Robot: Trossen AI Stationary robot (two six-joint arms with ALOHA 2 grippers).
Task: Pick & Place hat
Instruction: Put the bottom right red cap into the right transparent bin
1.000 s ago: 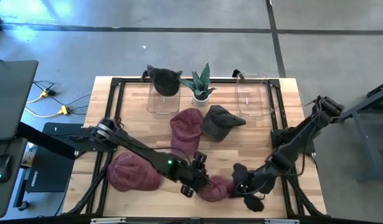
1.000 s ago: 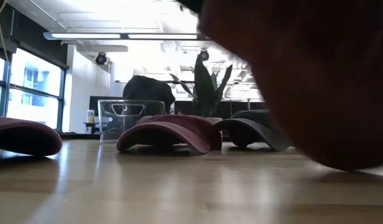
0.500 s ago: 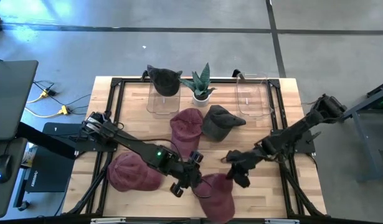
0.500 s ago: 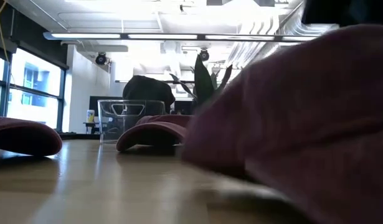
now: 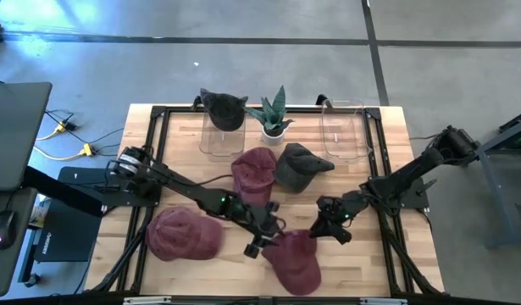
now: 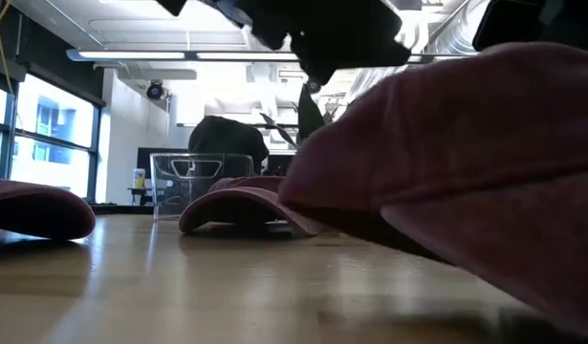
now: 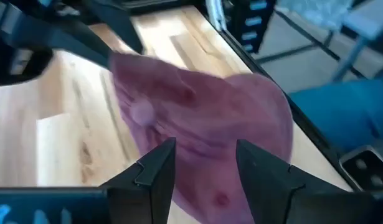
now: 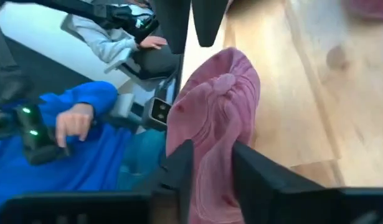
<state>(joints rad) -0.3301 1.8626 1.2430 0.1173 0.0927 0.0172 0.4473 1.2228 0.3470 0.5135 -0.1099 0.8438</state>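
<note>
Your maroon hat (image 5: 293, 259) is held up over the bench (image 5: 353, 182) close to its front edge, roughly midway along that edge and a little toward the right side. Your left hand (image 5: 264, 240) sits on the hat's rear left rim, gripping it; in the left wrist view its two dark fingers (image 7: 155, 174) stand spread apart with the hat's crown (image 7: 197, 118) showing in the gap and beyond them, the fabric held between them. Your right hand (image 5: 328, 222) is just off the hat's rear right side, near but apart from the fabric; in the right wrist view its fingers (image 8: 179, 168) are likewise parted, with the hat (image 8: 210, 124) ahead of them at the bench's edge and a person in a blue sleeve (image 8: 60, 155) in the room beyond. In the low view the hat (image 6: 466, 162) fills the right half of the frame, held above the wood. Elsewhere on the bench you have a second maroon hat (image 5: 184, 235) near the front left corner, a third maroon hat (image 5: 254, 172) and a dark grey hat (image 5: 300, 166) around the middle, a black hat (image 5: 223, 108) on a clear container (image 5: 216, 140) at the back edge, a small potted plant (image 5: 274, 113) beside it, and an empty clear bin (image 5: 343, 129) toward the back right corner.
</note>
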